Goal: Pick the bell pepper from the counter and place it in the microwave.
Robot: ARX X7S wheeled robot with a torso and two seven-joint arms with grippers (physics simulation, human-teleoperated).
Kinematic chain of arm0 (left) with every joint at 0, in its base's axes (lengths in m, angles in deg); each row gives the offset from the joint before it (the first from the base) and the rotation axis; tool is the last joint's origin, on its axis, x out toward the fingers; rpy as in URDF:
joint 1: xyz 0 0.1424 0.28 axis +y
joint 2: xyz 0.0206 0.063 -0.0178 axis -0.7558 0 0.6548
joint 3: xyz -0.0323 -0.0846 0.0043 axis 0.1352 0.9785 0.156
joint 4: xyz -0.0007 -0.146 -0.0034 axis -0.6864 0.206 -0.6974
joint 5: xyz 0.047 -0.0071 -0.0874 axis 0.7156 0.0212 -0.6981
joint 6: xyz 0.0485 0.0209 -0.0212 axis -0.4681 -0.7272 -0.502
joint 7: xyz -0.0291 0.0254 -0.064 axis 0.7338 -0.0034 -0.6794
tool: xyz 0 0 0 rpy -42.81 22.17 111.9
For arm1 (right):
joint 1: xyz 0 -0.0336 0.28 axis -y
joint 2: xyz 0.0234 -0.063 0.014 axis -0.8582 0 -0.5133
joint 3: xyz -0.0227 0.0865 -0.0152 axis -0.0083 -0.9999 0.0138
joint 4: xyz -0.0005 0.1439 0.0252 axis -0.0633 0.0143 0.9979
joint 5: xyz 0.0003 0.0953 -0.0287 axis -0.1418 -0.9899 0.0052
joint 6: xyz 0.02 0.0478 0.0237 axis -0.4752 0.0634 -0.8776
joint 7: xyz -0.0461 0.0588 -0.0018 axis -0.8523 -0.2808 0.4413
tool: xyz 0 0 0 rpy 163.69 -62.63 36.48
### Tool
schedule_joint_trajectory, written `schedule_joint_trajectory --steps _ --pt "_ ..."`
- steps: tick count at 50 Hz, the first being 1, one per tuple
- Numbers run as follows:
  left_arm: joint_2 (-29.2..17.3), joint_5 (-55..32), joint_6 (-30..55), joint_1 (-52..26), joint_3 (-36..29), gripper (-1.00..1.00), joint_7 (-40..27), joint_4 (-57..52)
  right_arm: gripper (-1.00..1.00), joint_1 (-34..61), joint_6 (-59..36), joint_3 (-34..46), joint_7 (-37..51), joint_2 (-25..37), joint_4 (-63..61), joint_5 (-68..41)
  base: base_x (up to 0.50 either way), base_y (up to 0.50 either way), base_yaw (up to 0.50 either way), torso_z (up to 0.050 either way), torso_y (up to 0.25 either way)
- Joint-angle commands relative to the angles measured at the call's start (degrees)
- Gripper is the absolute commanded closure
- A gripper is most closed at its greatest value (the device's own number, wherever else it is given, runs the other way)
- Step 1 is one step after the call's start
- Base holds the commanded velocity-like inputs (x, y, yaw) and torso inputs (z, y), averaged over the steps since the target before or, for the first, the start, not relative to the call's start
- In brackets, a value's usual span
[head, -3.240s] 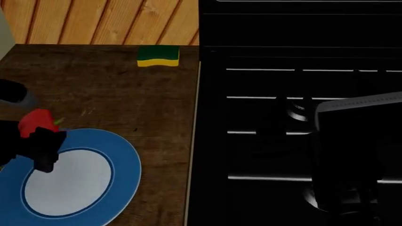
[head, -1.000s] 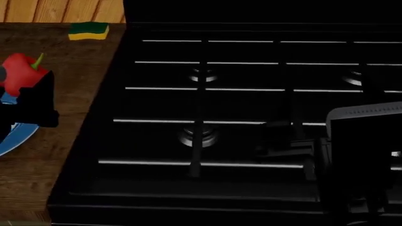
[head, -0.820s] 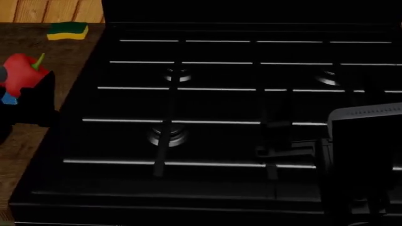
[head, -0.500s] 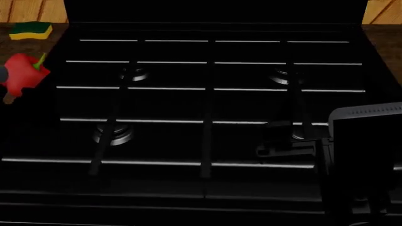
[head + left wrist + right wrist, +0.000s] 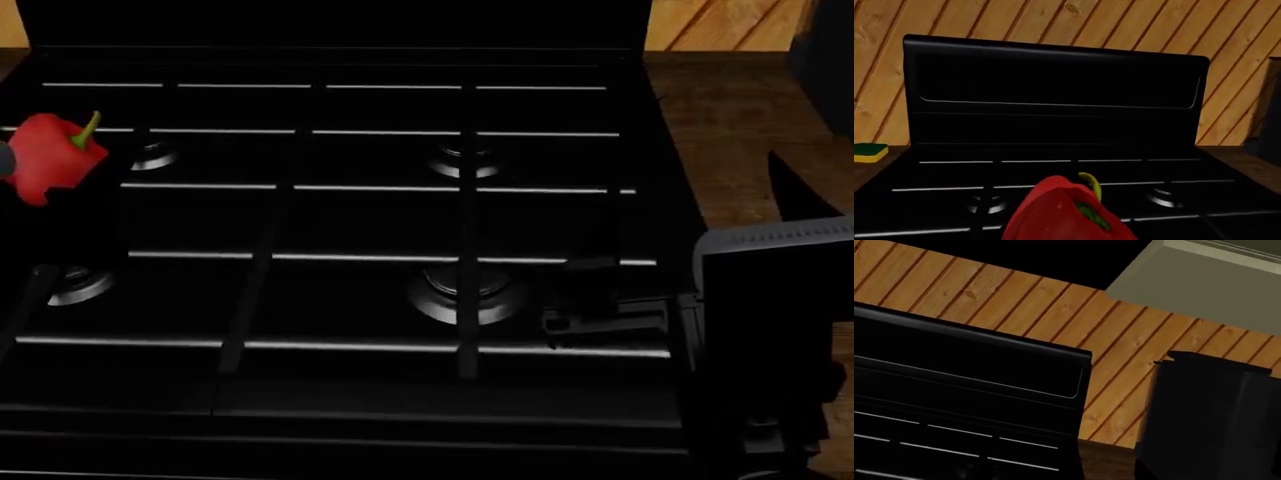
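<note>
The red bell pepper [image 5: 54, 158] with its green stem hangs at the left edge of the head view, above the black stove top's [image 5: 347, 220] left burners. My left gripper [image 5: 60, 200] is shut on it; its dark fingers barely show against the stove. In the left wrist view the pepper [image 5: 1067, 212] fills the lower middle, facing the stove's back panel [image 5: 1054, 95]. My right gripper [image 5: 601, 305] is a dark shape over the stove's front right; its jaws show, standing open. No microwave is identifiable.
Brown wood counter [image 5: 727, 150] lies right of the stove. A black boxy appliance [image 5: 1214, 415] stands on it against the plank wall. The green-and-yellow sponge [image 5: 869, 152] lies on the counter left of the stove. A pale cabinet [image 5: 1201, 280] hangs above.
The head view has swung right: plate and sponge have left it, the stove has slid left, and the right counter has appeared. The pepper stays held at the view's left.
</note>
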Motion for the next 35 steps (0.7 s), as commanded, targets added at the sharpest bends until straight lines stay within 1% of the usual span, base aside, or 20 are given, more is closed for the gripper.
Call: schedule_joint_trajectory --steps 1,6,9,14,17,21,30,31,34,35 --pt "0.0 -2.4 -1.5 0.6 0.9 1.00 1.4 0.7 -1.00 0.2 0.1 0.0 -0.7 -0.4 0.4 0.5 0.00 0.00 0.00 0.000 0.000" --pt "0.0 -2.7 -2.1 1.0 1.5 1.00 1.2 0.1 -1.00 0.3 0.2 0.2 -0.8 -0.4 0.6 0.5 0.00 0.00 0.00 0.000 0.000" --pt "0.3 -1.7 -6.1 2.1 2.3 1.00 1.9 -1.8 -1.00 0.4 0.3 0.3 -0.8 -0.4 0.7 0.4 0.00 0.00 0.00 0.000 0.000" --pt "0.8 0.5 -12.6 4.0 2.6 1.00 2.9 -8.3 -1.00 0.6 0.3 0.4 -0.8 -0.4 0.6 0.3 0.00 0.00 0.00 0.000 0.000" --pt "1.2 0.4 -13.7 4.3 3.0 1.00 2.7 -9.5 -1.00 0.5 0.0 0.4 -0.7 -0.3 0.3 0.2 0.00 0.00 0.00 0.000 0.000" --pt "1.6 1.7 -17.6 4.6 4.0 1.00 2.8 -12.2 -1.00 0.5 0.2 0.4 -0.7 -0.3 0.3 0.1 0.00 0.00 0.00 0.000 0.000" --pt "1.7 4.8 -20.8 2.9 3.2 1.00 2.1 -17.1 -1.00 0.6 0.8 0.2 -0.9 -0.3 0.5 -0.2 0.00 0.00 0.00 0.000 0.001" --pt "1.7 3.9 -20.1 2.8 3.4 1.00 1.8 -17.6 -1.00 0.5 0.8 0.2 -0.9 -0.3 0.4 -0.3 0.00 0.00 0.00 0.000 0.000" --pt "1.7 5.1 -21.6 2.5 3.2 1.00 1.9 -18.9 -1.00 0.0 1.2 0.0 -0.9 -0.3 0.4 -0.3 0.00 0.00 0.00 0.000 0.000" --pt "1.8 4.4 -20.7 2.0 3.4 1.00 1.4 -19.3 -1.00 -0.1 1.3 0.0 -0.8 -0.3 0.4 -0.3 0.00 0.00 0.00 0.000 0.000"
